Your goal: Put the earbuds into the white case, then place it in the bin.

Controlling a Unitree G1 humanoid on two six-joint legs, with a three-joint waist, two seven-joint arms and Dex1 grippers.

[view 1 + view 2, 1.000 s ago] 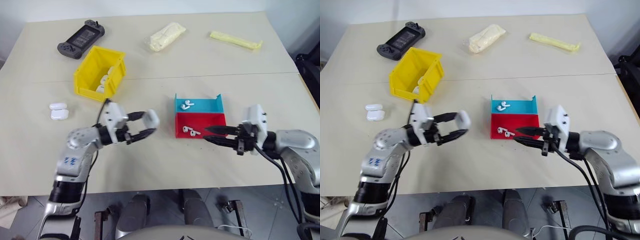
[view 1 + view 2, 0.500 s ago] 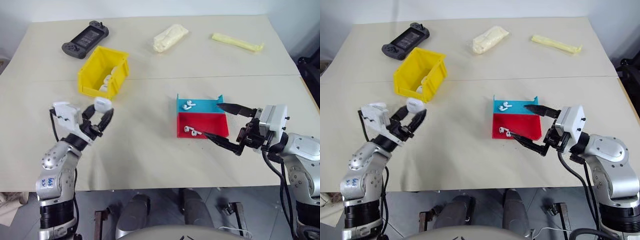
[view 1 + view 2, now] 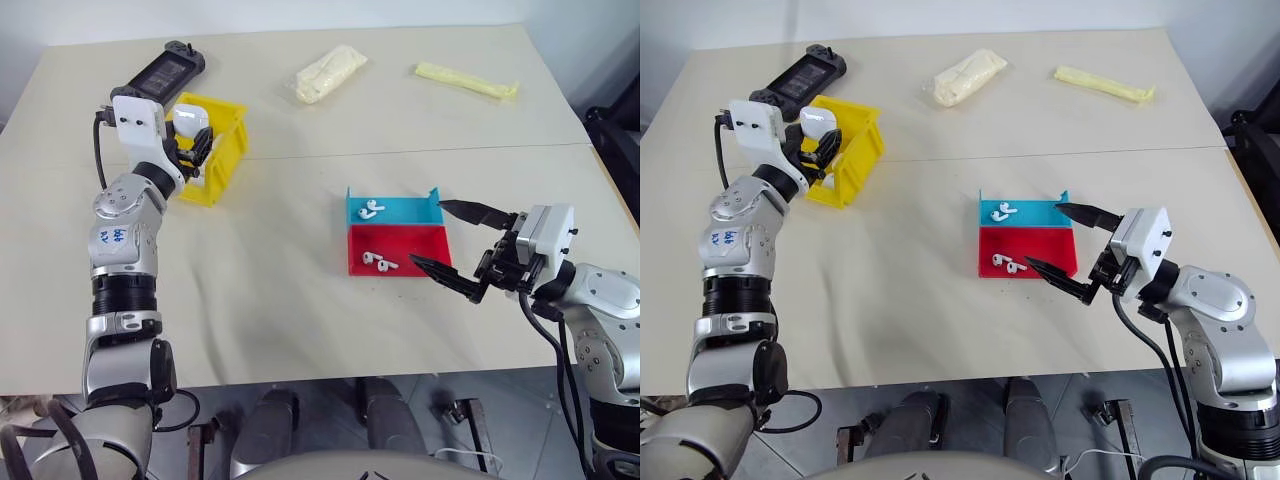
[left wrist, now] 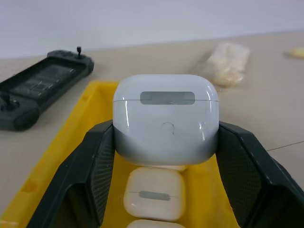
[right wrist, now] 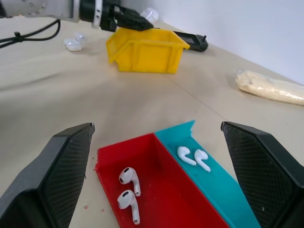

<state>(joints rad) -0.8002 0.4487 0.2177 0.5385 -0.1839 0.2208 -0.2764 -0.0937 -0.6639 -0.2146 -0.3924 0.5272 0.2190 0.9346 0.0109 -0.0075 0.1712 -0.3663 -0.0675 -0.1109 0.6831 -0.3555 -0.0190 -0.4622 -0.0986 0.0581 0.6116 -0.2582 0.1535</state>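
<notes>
a: from the head views, saw the left gripper (image 3: 192,140) clamped on the white case (image 3: 192,118), held above the middle of the bin (image 3: 222,150). saw the right gripper (image 3: 462,248) with jaws spread wide and empty, just beside the red tray (image 3: 400,245).

b: from the left wrist view, found the white case (image 4: 166,117) pinched by its two sides, lid closed, more cases (image 4: 153,193) lying in the bin straight below.

a: from the right wrist view, found two earbuds (image 5: 129,190) in the red tray and two more in the blue tray (image 5: 209,178), between the wide jaws.

b: judged the risk as a poor drop: released too near the yellow rim, could bounce off the stacked cases and onto the bench (image 3: 300,300).

a: judged also a glossy shell slipping early from a side pinch.
</notes>
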